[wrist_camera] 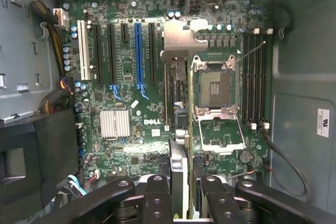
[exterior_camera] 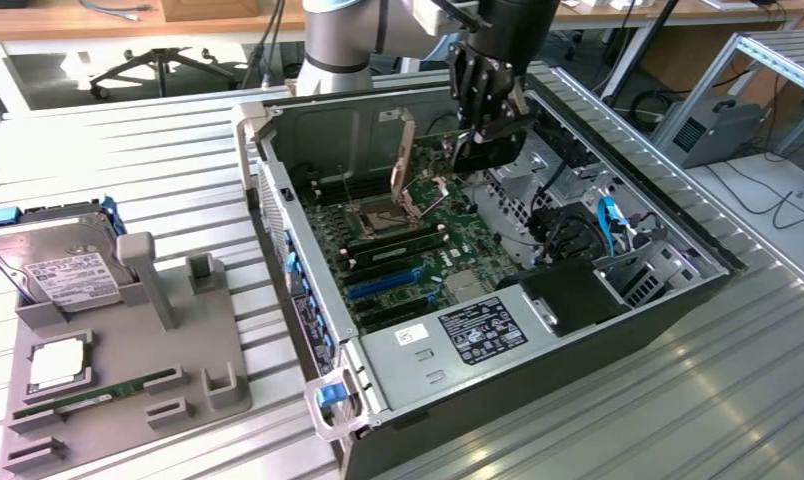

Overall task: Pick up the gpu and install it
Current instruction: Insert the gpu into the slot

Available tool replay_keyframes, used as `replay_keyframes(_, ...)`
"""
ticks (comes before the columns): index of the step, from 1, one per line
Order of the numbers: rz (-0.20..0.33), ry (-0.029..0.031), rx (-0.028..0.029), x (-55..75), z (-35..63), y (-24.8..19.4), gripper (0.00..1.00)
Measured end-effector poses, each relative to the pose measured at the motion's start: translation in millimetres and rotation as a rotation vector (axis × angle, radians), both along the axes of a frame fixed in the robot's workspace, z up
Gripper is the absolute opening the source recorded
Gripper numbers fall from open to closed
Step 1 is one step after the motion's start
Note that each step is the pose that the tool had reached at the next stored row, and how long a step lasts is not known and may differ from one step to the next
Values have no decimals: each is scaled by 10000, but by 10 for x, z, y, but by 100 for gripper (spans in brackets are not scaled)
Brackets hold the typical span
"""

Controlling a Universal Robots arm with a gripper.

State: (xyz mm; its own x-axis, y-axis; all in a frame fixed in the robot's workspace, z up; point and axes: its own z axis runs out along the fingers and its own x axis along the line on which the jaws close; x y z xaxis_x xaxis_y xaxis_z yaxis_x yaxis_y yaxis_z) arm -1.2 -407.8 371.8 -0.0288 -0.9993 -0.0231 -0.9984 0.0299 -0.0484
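The gpu (wrist_camera: 180,39) is a thin dark card seen edge-on, with its silver bracket at the far end. My gripper (wrist_camera: 181,184) is shut on it, black fingers (wrist_camera: 157,192) pressing on both faces. In the exterior view the gripper (exterior_camera: 490,125) reaches down into the open computer case (exterior_camera: 375,375) with the dark gpu (exterior_camera: 488,152) hanging under it, above the green motherboard (exterior_camera: 416,250). In the wrist view the card lies over the board between the row of expansion slots, one of them blue (wrist_camera: 139,51), and the open CPU socket (wrist_camera: 215,87).
A grey tray (exterior_camera: 202,385) at the exterior view's left holds a silver hard drive (exterior_camera: 55,265), a processor (exterior_camera: 58,362) and a green memory stick (exterior_camera: 89,398). Inside the case are a black box (exterior_camera: 576,295), blue cables (exterior_camera: 609,215) and memory slots (wrist_camera: 254,72).
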Motion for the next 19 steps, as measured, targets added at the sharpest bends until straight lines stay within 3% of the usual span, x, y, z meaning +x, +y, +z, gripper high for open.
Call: replay_keyframes(19, 0, 0, 0, -26, -61, -10, 27)
